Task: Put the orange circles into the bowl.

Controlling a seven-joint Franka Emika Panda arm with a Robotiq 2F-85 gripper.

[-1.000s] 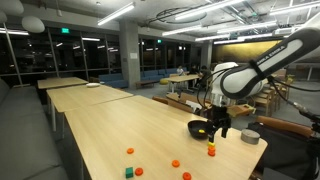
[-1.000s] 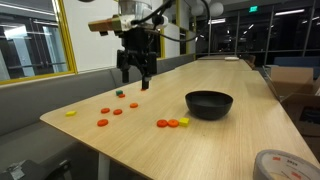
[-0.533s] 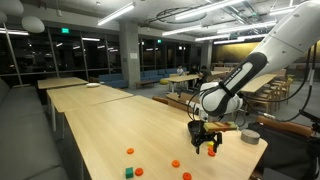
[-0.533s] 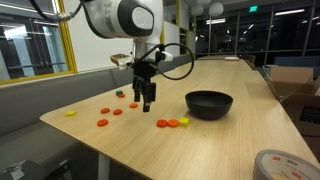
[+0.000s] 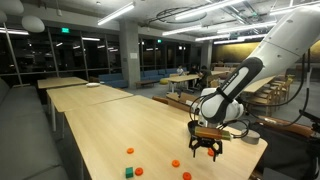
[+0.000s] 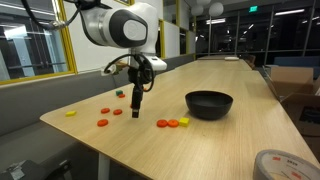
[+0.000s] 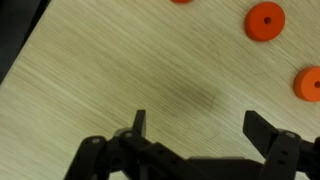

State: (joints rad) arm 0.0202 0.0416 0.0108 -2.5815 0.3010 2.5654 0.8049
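gripper: in an exterior view the gripper (image 5: 206, 150) points down just above the bench (image 5: 100, 130); whether it holds anything is too small to tell here.
circles: orange circles (image 5: 175, 162) lie flat on the bench at the gripper's 8–9 o'clock, the nearest one close, the others well apart.
bowl: in an exterior view the black bowl (image 6: 209, 103) stands upright at 3 o'clock of the gripper (image 6: 136, 112); its inside is not visible.
spread: three circles (image 6: 105, 111) at the gripper's 8–9 o'clock. Two more (image 6: 162, 123) at its 4 o'clock, between gripper and bowl, with a yellow piece (image 6: 183, 121) touching that pair.
jaws: wrist view shows the gripper (image 7: 200, 125) wide open and empty, bare bench between the fingers.
nearest: one circle (image 7: 266, 20) at 1 o'clock, one (image 7: 308, 84) at 2 o'clock, one cut off at 12.
handling: likely thin, light, stiff discs with a low edge that may skid on the smooth bench.
grip: centre one, go down to the bench, pinch across the rim.
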